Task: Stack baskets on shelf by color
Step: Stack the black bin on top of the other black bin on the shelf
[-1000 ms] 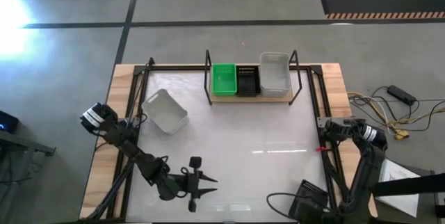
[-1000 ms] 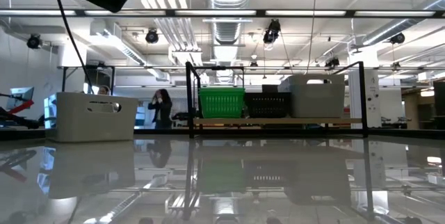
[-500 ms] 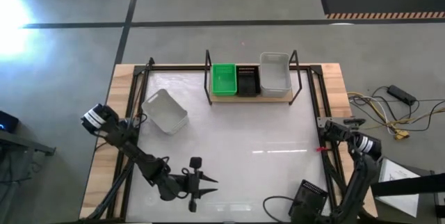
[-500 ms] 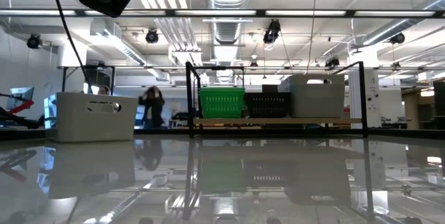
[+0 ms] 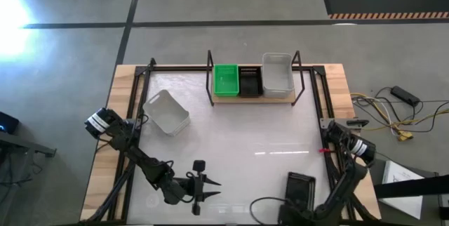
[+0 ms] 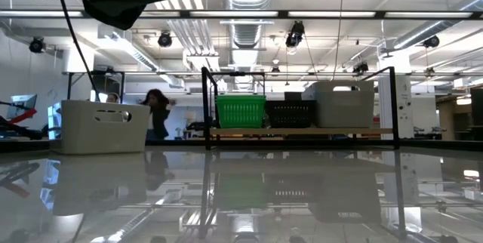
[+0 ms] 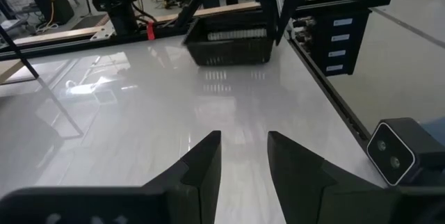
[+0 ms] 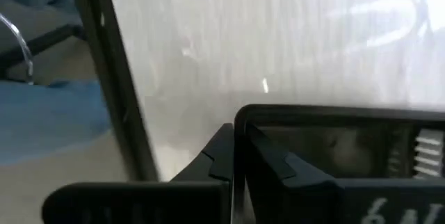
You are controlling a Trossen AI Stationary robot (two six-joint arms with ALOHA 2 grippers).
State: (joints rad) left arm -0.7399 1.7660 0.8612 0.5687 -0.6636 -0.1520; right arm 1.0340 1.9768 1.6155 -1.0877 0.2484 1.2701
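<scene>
The shelf (image 5: 231, 99) stands at the table's far middle with a green basket (image 5: 225, 80), a black basket (image 5: 250, 81) and a white basket (image 5: 277, 73) side by side on its plank. Another white basket (image 5: 167, 111) rests on its base at the table's left. Near the right front edge is a black mesh basket (image 5: 299, 186), with my right gripper (image 8: 235, 151) shut on it. My left gripper (image 5: 214, 187) hovers open at the near left, pointing at that basket (image 7: 233, 43), with nothing between its fingers. My right gripper pinches the black basket's wall at a corner of its rim (image 8: 241, 116), one finger outside and one inside. The fingers come from above, pointing steeply down. The basket (image 7: 233, 43) sits roughly level and low at the tabletop; I cannot tell whether it touches it.
Black frame rods (image 5: 330, 149) run along the table's right and left sides. The low-view camera (image 7: 393, 154) stands at the near edge, close to my left gripper. Bare white tabletop (image 5: 245, 142) lies between the shelf and both grippers. A person (image 6: 157, 111) moves in the room behind.
My right gripper has come down with the black basket, rolling its wrist, and has carried it from the near right corner toward the table's left and a little farther in. The person in the room has walked left.
</scene>
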